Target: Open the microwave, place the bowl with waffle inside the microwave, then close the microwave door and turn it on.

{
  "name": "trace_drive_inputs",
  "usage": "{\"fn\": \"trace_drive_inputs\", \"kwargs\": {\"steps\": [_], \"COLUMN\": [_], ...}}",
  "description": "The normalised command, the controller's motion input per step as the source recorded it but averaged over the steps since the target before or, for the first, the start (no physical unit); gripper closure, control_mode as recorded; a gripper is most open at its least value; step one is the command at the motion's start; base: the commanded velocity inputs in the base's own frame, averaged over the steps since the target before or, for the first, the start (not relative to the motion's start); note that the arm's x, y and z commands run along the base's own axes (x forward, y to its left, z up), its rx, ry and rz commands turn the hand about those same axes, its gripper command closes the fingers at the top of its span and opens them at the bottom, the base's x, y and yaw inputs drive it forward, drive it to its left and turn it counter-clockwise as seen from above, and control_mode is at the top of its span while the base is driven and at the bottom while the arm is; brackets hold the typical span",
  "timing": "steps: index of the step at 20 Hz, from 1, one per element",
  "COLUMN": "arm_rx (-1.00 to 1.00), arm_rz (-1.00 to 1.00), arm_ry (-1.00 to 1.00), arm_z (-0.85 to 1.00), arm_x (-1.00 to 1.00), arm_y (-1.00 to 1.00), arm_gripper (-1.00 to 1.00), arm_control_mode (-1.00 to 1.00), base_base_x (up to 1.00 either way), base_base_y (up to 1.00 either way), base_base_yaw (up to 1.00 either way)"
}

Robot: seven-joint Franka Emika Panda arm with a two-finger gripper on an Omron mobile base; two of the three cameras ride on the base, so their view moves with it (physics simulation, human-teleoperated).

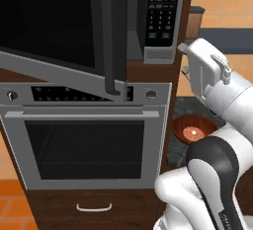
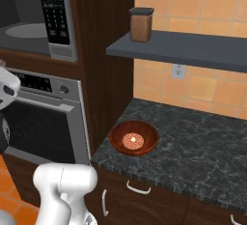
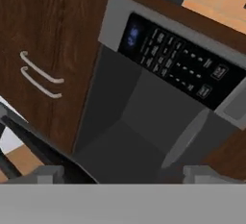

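Reddish-brown glossy bowl [image 2: 134, 138] w/ tan grid waffle [image 2: 133, 141] on counter [image 2: 202, 156], microwave door [image 1: 49, 31] open, gripper [image 3: 125, 172] spread

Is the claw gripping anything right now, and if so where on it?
Nothing is held. The claw is open and empty, facing the open steel-framed microwave. The shallow reddish-brown bowl sits on the counter.

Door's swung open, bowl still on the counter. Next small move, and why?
Probably swing the arm left toward the microwave door. The microwave door hangs open, the waffle sits in the bowl on the counter, and the jaws are open and empty, facing the microwave.
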Motion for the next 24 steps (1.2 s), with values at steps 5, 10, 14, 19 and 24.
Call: {"fn": "trace_drive_inputs", "kwargs": {"steps": [5, 10, 14, 19, 24], "arm_rx": [0.11, 0.08, 0.01, 0.0, 0.01], "arm_rz": [0.31, 0.28, 0.26, 0.26, 0.23], "arm_ry": [0.23, 0.26, 0.27, 0.22, 0.13], "arm_z": [-0.33, -0.15, -0.11, -0.09, -0.18], "arm_x": [0.65, 0.71, 0.59, 0.47, 0.59], "arm_y": [0.11, 0.17, 0.35, 0.53, 0.5], "arm_gripper": [-1.0, -1.0, -1.0, -1.0, -1.0], "arm_control_mode": [-1.0, -1.0, -1.0, -1.0, -1.0], "base_base_x": [0.0, 0.0, 0.0, 0.0, 0.0], "base_base_y": [0.0, 0.0, 0.0, 0.0, 0.0], "base_base_yaw": [0.0, 0.0, 0.0, 0.0, 0.0]}}
